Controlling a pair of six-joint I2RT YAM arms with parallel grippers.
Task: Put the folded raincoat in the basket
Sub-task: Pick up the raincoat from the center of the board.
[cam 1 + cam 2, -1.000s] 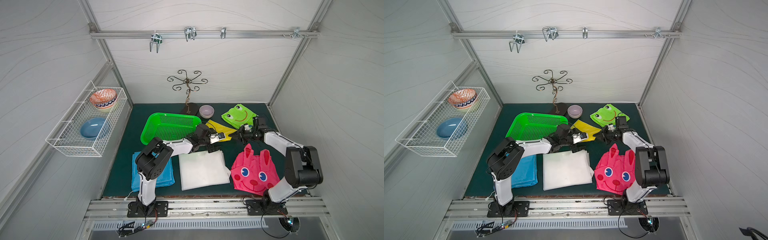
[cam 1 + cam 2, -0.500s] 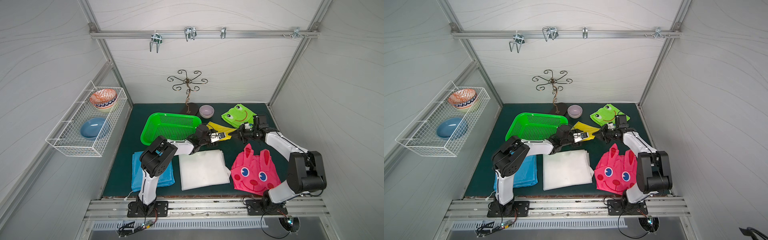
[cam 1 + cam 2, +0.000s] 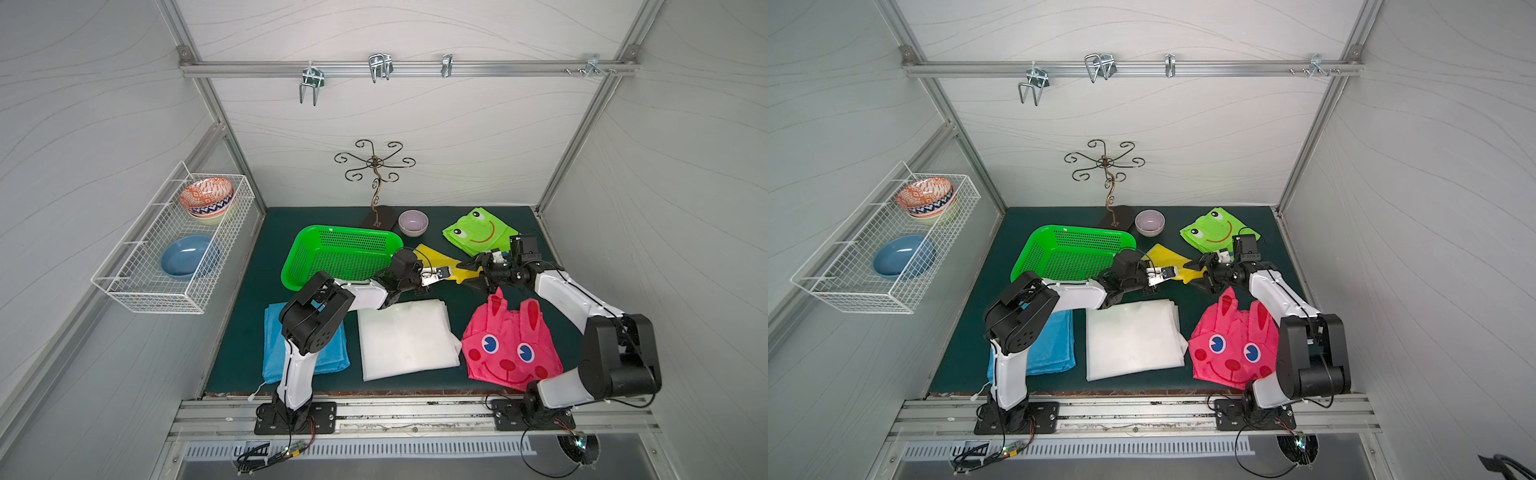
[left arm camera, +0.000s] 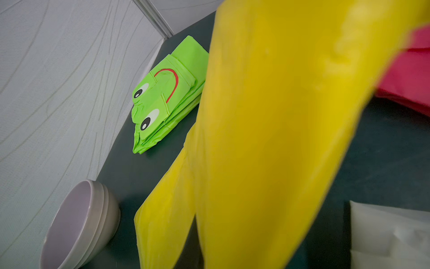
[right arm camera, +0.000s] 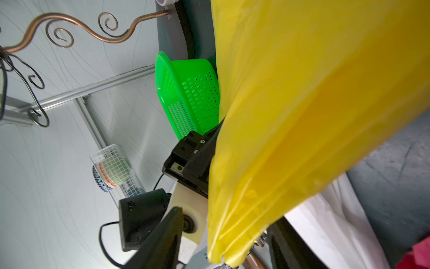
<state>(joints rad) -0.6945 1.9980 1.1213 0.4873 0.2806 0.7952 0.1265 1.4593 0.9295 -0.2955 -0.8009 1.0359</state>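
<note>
Top views: one folded yellow plastic raincoat gripped by left pincer; right pincer spread; one green mesh basket at nine o'clock.

Basket floor is bare, so it can be reached straight from above. Its near right corner is crowded by the left arm and the yellow raincoat; bowl and metal stand are parked just behind.

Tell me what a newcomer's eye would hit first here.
The yellow raincoat, in the middle between the left gripper and right gripper, beside the green basket. Then the pink rabbit-face raincoat at the near right and the green frog-face raincoat at the far right.
</note>
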